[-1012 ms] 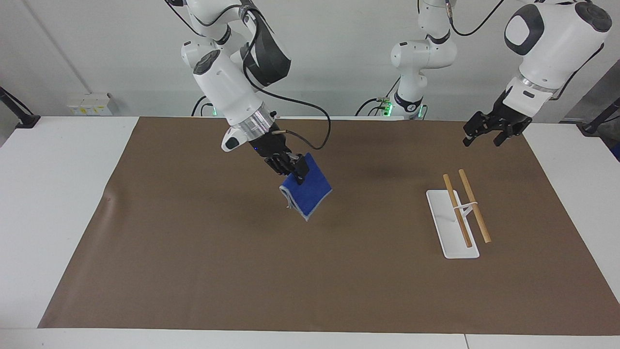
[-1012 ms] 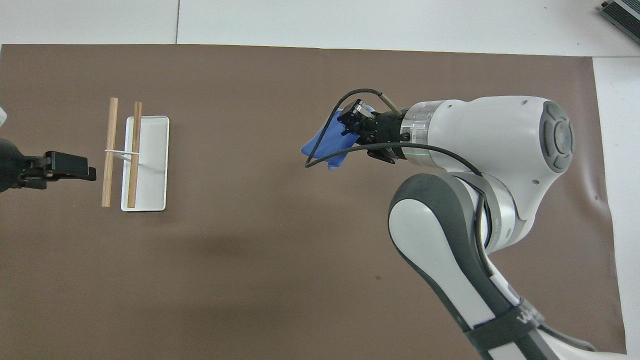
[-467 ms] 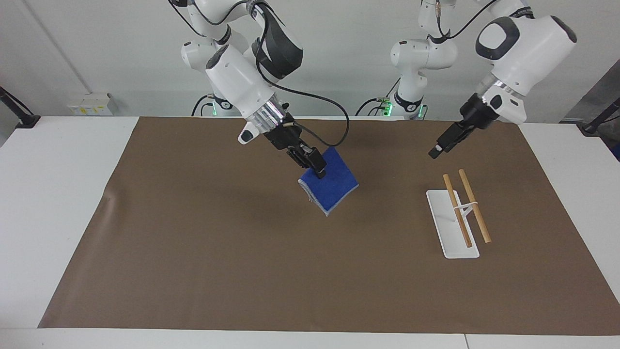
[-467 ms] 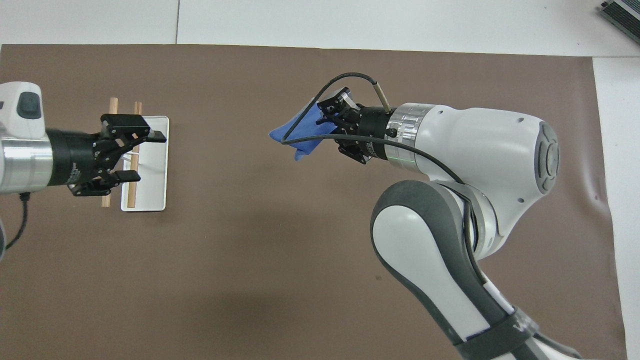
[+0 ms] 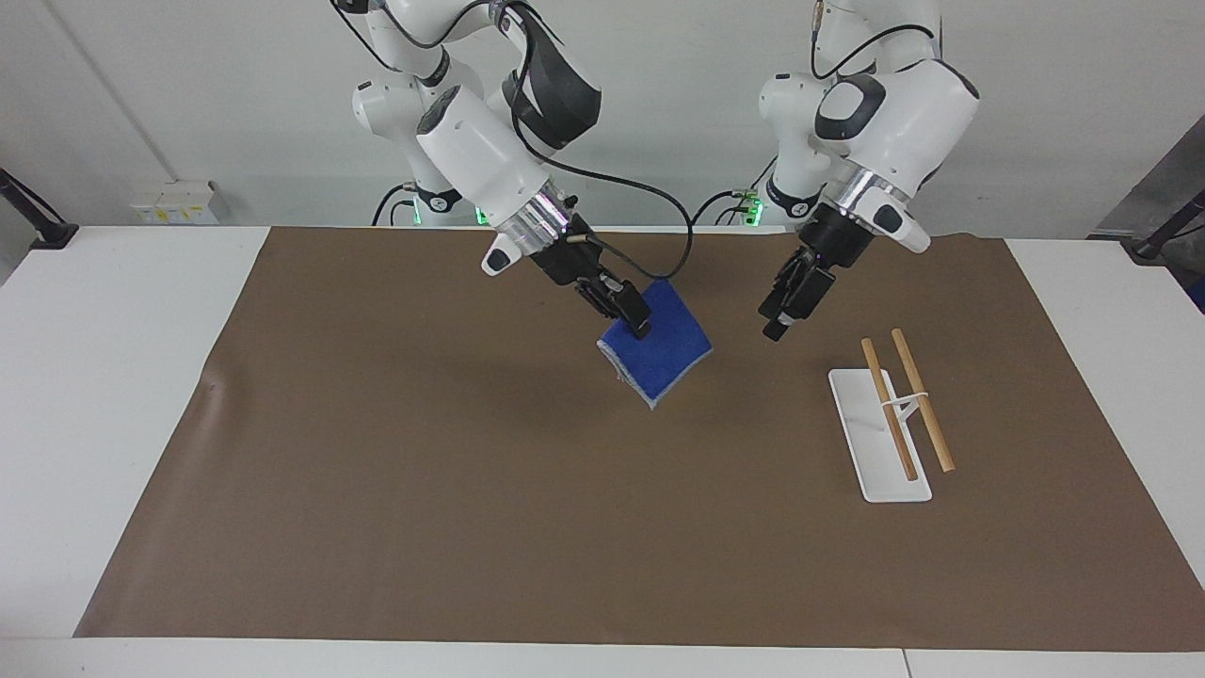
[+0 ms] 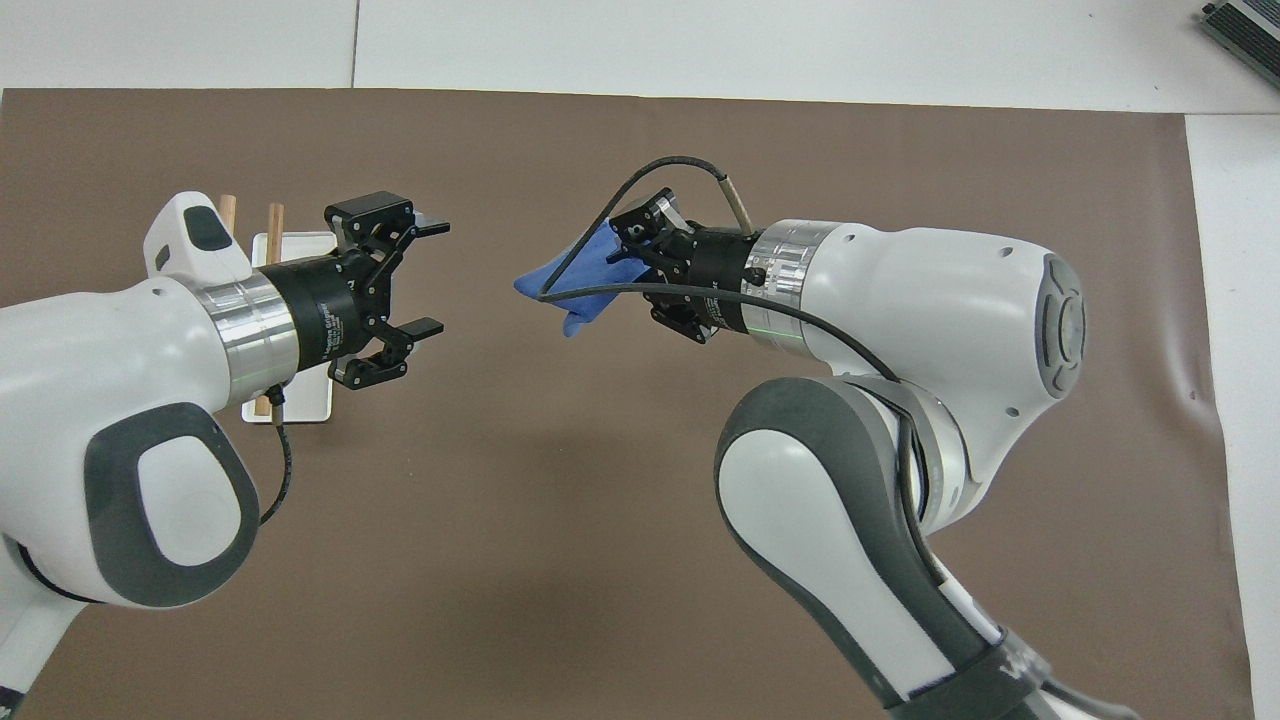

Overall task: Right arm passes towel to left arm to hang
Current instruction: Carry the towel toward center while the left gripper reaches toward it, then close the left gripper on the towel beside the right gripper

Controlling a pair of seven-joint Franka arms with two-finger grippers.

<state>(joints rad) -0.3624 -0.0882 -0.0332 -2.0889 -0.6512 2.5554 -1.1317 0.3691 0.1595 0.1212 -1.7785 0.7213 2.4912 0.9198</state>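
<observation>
Since the earlier frames both arms have closed on the middle of the surface: the right arm point(image 5: 480, 155) has carried the towel toward the left arm's end, and the left arm point(image 5: 885, 113) has swung in from over the rack to meet it. Going across the facing view, the right gripper point(image 5: 633, 314) comes first, its jaws pinching the upper corner of the towel point(image 5: 662, 356), which hangs free in the air over the brown mat point(image 5: 377, 471), clear of the surface. Next comes the left gripper point(image 5: 784, 306), raised over the mat between the towel and the rack; the overhead view shows its jaws spread wide point(image 6: 425, 278) and aimed at the towel point(image 6: 570, 285), with a clear gap between them. Last, toward the left arm's end, the white rack point(image 5: 871, 443) stands with its two wooden rods point(image 5: 908, 400) bare. The step in hand looks like the approach to the handover, with nothing yet exchanged. The next move probably calls for the left gripper to slide its spread jaws around a free edge of the cloth, away from the right gripper's pinch, and close firmly before the right lets go; otherwise the towel may drop.
</observation>
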